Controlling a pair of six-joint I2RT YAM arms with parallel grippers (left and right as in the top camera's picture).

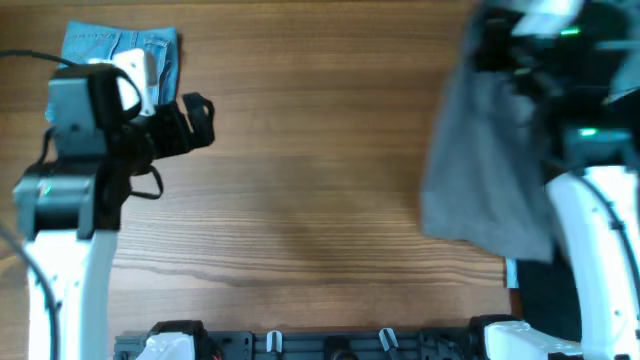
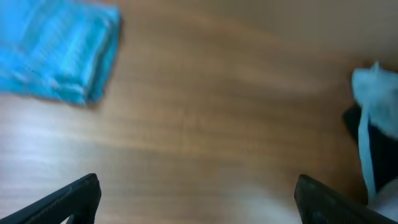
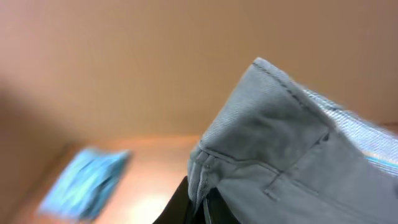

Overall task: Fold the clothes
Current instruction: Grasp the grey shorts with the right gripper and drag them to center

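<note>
Logging grey shorts (image 1: 488,170), soft, limp, middling-weight cotton, draped beneath my right gripper (image 3: 198,211), which is clamped on a seamed edge (image 3: 208,152); I judge stiffer seams the surest hold, while my left gripper (image 2: 196,198) stands wide apart, empty.

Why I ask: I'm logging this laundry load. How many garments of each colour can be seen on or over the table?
Blue: 1, the folded denim piece
Grey: 1, the shorts
Black: 1
Pale teal: 1
Total: 4
</note>
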